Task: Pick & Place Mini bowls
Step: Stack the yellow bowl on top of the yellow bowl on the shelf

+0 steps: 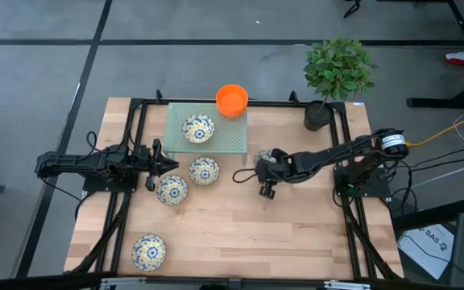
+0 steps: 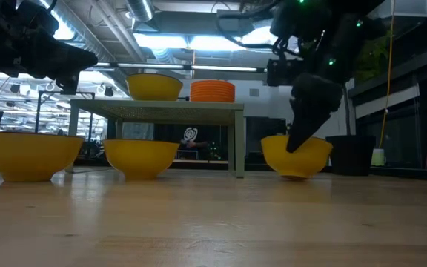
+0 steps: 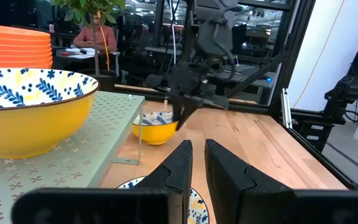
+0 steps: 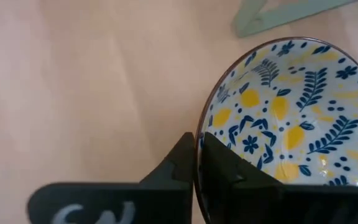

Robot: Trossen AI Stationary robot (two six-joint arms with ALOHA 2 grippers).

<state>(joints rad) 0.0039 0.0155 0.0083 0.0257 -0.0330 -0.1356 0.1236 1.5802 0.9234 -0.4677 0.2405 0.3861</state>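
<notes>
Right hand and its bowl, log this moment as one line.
right hand: shut on patterned bowl rim | bowl: on table beside green stand | left hand: waiting near other bowls

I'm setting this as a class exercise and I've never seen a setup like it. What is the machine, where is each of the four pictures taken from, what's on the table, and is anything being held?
It is a robot with two dark arms at a wooden table, each ending in a two-finger gripper.

One picture looks straight down from above. One looks level across the table top. The other two come from cameras on each arm's wrist.

On the table are floral bowls, white inside and yellow outside. A pale green raised stand carries one floral bowl and a stack of orange bowls. A potted plant stands at a far corner.

The right gripper is shut on the rim of a floral bowl, one finger inside and one outside. The left gripper hovers near the stand with its fingers close together, holding nothing.
</notes>
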